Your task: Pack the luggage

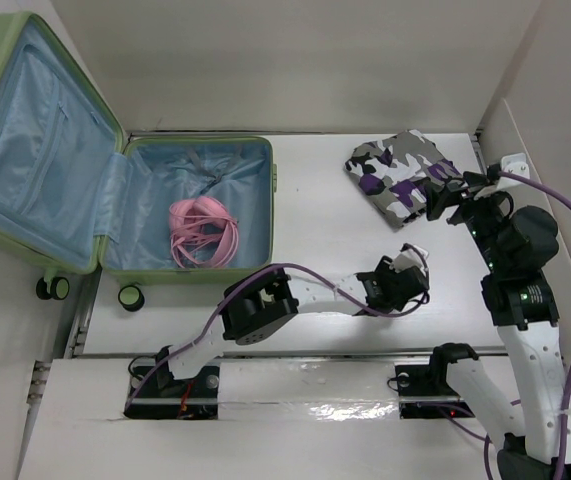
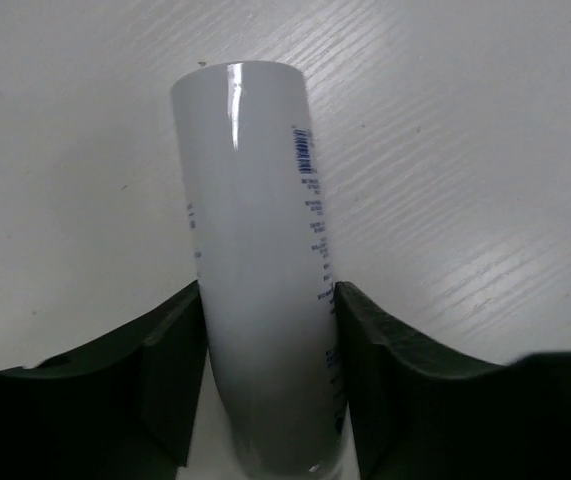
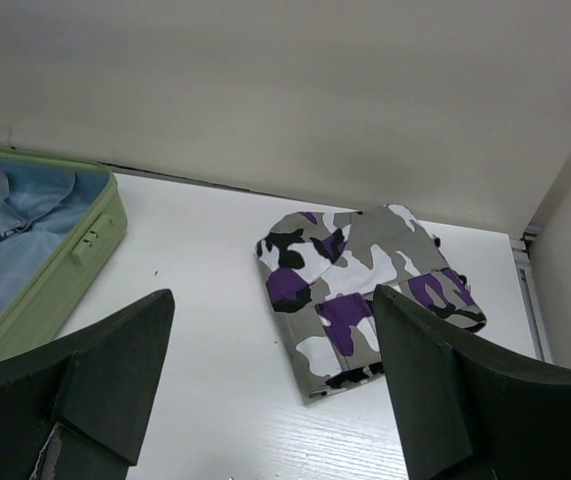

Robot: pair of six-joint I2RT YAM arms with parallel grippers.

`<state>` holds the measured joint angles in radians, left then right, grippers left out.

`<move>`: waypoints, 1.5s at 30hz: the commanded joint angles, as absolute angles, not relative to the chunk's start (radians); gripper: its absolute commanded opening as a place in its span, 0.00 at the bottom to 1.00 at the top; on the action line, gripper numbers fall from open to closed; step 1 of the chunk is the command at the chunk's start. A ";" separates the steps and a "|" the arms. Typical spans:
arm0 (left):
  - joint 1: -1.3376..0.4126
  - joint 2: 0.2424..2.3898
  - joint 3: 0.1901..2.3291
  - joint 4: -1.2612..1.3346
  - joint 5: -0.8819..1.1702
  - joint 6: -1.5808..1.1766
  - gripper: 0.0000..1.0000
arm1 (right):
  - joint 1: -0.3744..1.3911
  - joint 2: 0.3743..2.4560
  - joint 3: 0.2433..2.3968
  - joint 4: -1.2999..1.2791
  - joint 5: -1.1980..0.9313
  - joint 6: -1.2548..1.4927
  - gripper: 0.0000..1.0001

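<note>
The luggage [image 1: 150, 215] lies open at the far left of the white surface [image 1: 315, 235]. Its light-green ribbed lid leans back against the left wall and its base lies flat, the light blue lining showing in both halves. Two small black-and-green wheels [image 1: 130, 297] stick out at the luggage's near edge. A loose coil of pink strap [image 1: 203, 232] lies in the base, toward its near side.

To the right of the luggage and nearer the arms, well apart from it, the left gripper [image 2: 270, 310] is low over the surface. A white tube [image 2: 250, 220] with blue print lies between its jaws, which press against both sides of it with no gap showing.

Farther right of the luggage, level with its base, a folded camouflage garment [image 1: 400, 175] in grey, white, black and purple lies flat. The right gripper [image 3: 270, 310] hangs at the garment's right edge, its jaws spread wide and pinching nothing.
</note>
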<state>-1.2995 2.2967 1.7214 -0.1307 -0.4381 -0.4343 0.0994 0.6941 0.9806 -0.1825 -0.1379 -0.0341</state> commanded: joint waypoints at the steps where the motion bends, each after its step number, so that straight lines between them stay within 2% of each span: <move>1: -1.298 2.299 1.763 -0.140 -0.474 -0.425 0.47 | 0.104 0.680 0.983 -0.164 -0.160 -0.040 0.86; 2: -1.298 2.295 1.758 -0.132 -0.480 -0.423 0.36 | 0.104 0.681 0.980 -0.163 -0.163 -0.038 0.86; 5: -1.289 2.229 1.708 -0.101 -0.532 -0.408 0.28 | 0.104 0.680 0.971 -0.155 -0.175 -0.035 0.85; 8: -1.260 2.105 1.661 -0.075 -0.621 -0.359 0.26 | 0.104 0.680 0.962 -0.140 -0.199 -0.032 0.86; 11: -1.163 1.955 1.591 -0.068 -0.620 -0.334 0.26 | 0.123 0.681 0.937 -0.109 -0.224 -0.028 0.87; 17: -0.804 1.714 1.539 -0.098 -0.411 -0.341 0.26 | 0.170 0.725 0.824 0.026 -0.291 -0.002 0.87; 23: -0.446 1.609 1.528 -0.135 -0.310 -0.252 0.27 | 0.339 0.865 0.779 0.149 -0.204 -0.002 0.86; 27: -0.236 1.595 1.453 -0.132 -0.224 -0.215 0.27 | 0.428 0.902 0.749 0.190 -0.091 -0.015 0.86; 31: -0.057 1.637 1.448 -0.150 -0.132 -0.207 0.26 | 0.449 0.925 0.692 0.254 -0.066 -0.011 0.86; 39: 0.090 1.850 1.518 -0.164 -0.078 -0.080 0.30 | 0.449 0.927 0.684 0.244 -0.060 -0.021 0.86; 45: 0.109 1.991 1.621 -0.199 -0.063 -0.014 0.33 | 0.459 0.942 0.678 0.253 -0.046 -0.026 0.86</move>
<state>0.1055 1.9926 1.5314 -0.2199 -0.0860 -0.0731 0.4469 0.9375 0.6849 0.1768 -0.0719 -0.0116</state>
